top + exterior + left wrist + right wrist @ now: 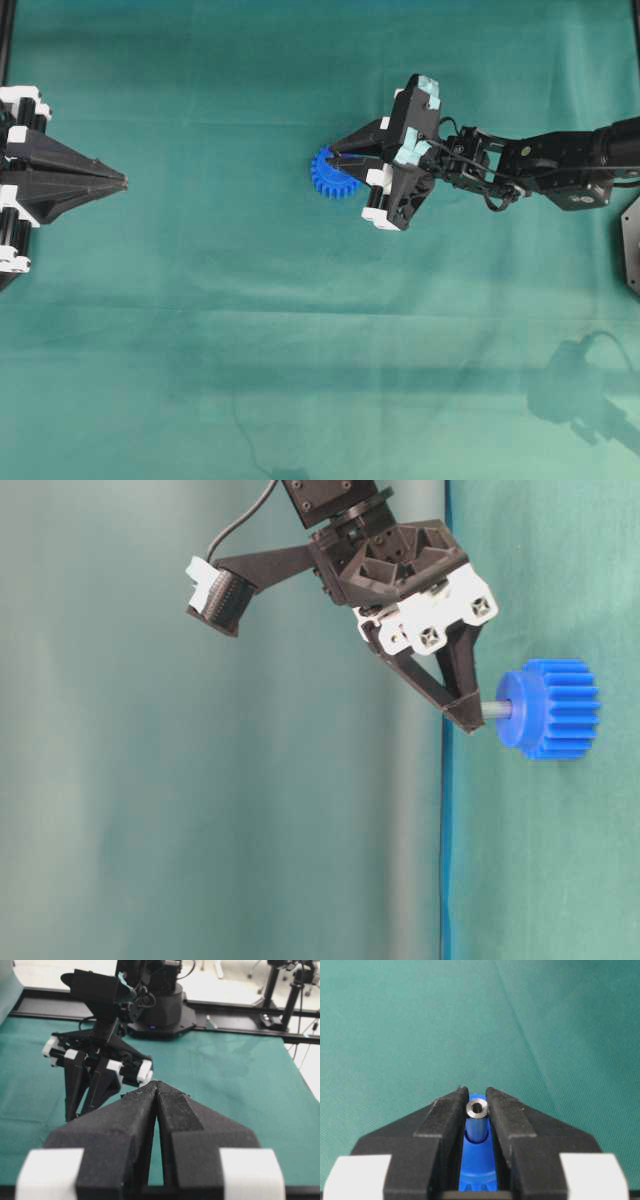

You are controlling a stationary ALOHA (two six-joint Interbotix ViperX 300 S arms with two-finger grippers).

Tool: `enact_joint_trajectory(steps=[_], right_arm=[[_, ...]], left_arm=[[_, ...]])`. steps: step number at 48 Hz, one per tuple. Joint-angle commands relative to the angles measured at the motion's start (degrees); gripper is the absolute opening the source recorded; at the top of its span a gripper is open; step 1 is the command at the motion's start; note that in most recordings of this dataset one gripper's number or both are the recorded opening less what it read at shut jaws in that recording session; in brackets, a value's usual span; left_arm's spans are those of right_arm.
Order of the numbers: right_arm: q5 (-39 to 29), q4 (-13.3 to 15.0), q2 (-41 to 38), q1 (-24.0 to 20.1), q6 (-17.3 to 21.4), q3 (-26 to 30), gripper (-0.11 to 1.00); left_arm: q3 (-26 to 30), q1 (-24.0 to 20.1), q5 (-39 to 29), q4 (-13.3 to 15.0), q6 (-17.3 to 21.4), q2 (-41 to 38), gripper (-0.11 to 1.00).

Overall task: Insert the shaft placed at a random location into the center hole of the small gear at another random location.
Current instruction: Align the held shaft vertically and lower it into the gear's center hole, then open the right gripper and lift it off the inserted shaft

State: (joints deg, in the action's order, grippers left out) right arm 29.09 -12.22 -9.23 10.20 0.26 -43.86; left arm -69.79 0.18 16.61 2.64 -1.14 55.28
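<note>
Right gripper (pixel 477 1110) was clamped on the shaft (pixel 477 1119), one finger on each side of it, near its upper end. From the right wrist view the shaft showed as a short silvery pin with a shiny ringed end face, standing between the fingertips with blue plastic directly under it.

The small gear (pixel 552 708) lay flat on the green tabletop (pixel 200 350), a little right of the middle in the overhead view and toward the far side. The table-level view, which showed the scene turned on its side, gave the clearest read: the shaft ran straight from the fingertips to the raised hub and met it at the middle. A short stretch of bare metal showed between the fingertips and the hub. The center hole itself was covered by the shaft, so how deep the pin sat could not be told.

Left gripper (pixel 122 182) hung still, high above the left edge of the tabletop, well apart from the gear, its fingers together and holding nothing.

Judgement on progress: pickup and alignment looked done, and the pin's tip appeared to have at least entered the hub. Left to do, as it seemed: press the shaft down until seated, let go, and draw the right gripper away without tipping the pin or dragging the gear. The gear sat loose on cloth, so a sideways push could shift it.
</note>
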Motion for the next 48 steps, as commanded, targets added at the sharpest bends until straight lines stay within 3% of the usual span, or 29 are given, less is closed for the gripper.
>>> enact_joint_trajectory(steps=[1,48], right_arm=[[0.70,-0.18,0.44,-0.18,-0.09,0.44,0.14],[0.26,-0.09,-1.32,-0.35,-0.09,0.79,0.17]], left_arm=[[0.62,0.09,0.35,0.09,0.00,-0.18,0.00],[0.62,0.09,0.35,0.09,0.00,-0.18,0.00]])
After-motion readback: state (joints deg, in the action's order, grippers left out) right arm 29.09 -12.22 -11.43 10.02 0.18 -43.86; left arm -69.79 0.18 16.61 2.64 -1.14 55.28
